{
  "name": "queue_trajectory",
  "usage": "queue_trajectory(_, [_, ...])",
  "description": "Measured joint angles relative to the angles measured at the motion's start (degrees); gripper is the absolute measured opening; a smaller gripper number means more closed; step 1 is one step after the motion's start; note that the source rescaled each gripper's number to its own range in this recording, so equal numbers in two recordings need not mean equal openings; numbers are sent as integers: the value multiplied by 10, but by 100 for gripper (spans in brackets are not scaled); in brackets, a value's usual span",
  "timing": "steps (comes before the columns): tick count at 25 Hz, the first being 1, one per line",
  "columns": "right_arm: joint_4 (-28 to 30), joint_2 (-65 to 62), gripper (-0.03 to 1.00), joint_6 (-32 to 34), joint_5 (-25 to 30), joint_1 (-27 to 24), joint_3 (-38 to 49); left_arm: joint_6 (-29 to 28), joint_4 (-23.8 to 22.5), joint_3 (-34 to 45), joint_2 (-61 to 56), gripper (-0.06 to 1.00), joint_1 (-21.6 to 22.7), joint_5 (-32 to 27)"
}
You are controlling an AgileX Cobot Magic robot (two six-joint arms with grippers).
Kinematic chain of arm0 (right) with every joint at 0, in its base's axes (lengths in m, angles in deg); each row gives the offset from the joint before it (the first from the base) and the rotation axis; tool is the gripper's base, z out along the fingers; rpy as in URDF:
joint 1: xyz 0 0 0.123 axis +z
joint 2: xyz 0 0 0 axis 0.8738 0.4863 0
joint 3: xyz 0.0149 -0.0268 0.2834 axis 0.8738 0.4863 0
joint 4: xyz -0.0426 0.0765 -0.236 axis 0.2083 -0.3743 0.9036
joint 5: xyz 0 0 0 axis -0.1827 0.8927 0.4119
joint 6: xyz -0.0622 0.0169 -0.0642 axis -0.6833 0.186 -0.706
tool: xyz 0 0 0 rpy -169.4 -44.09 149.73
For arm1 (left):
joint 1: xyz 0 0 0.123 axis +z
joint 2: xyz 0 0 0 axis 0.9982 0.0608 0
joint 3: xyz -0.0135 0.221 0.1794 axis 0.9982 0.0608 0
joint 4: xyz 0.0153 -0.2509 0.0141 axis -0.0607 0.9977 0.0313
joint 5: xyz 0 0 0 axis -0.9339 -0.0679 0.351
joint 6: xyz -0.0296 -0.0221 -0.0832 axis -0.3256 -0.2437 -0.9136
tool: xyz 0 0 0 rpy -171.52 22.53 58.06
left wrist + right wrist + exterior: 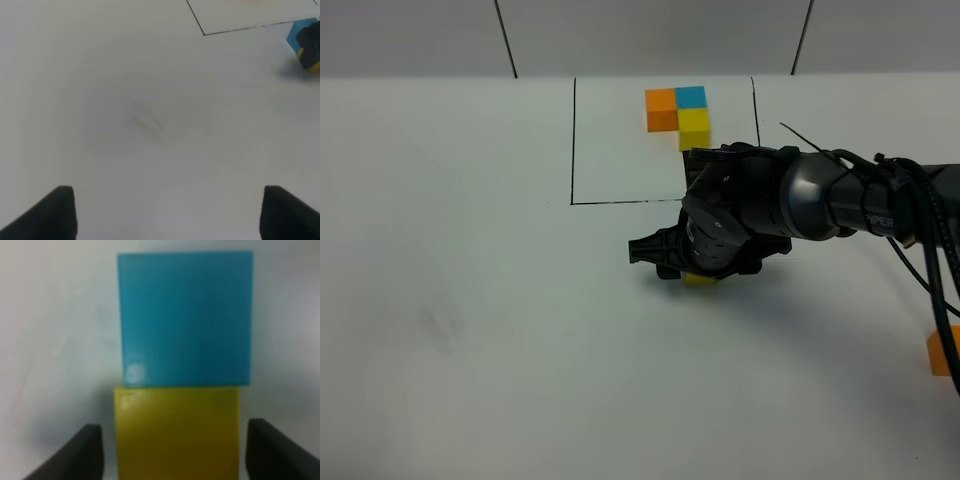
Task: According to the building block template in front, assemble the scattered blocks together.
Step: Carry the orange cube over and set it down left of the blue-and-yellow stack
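The building block template point(680, 112) is an orange, blue and yellow L-shaped cluster inside a thin black drawn frame at the back. My right gripper point(686, 264) reaches to the table's middle, just in front of the frame. In the right wrist view its fingers point(75, 455) stand on either side of the loose yellow cube point(176, 432) with small gaps, open. The loose blue cube point(185, 317) touches that yellow cube's far side. The loose orange cube point(942, 350) lies at the far right edge. My left gripper point(170, 220) is open and empty over bare table.
The black frame line point(620, 201) runs just behind the right gripper, and its corner point(205, 34) shows in the left wrist view. The right arm and its cables point(920, 230) stretch across the right side of the white table point(470, 300).
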Motion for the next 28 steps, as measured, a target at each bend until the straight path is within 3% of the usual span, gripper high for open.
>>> queue_trajectory(4, [0, -40, 61, -18, 23, 0, 0, 0, 0, 0, 0, 63, 0, 0])
queue_trajectory(9, [28, -107, 63, -65, 138, -12, 13, 0, 0, 0, 0, 63, 0, 0])
queue_trajectory(12, [62, -163, 63, -74, 174, -43, 74, 0, 0, 0, 0, 63, 0, 0])
queue_trajectory(21, [13, -345, 65, -152, 154, -220, 270, 0, 0, 0, 0, 63, 0, 0])
queue_trajectory(28, [-63, -396, 81, -283, 102, -314, 344, 0, 0, 0, 0, 63, 0, 0])
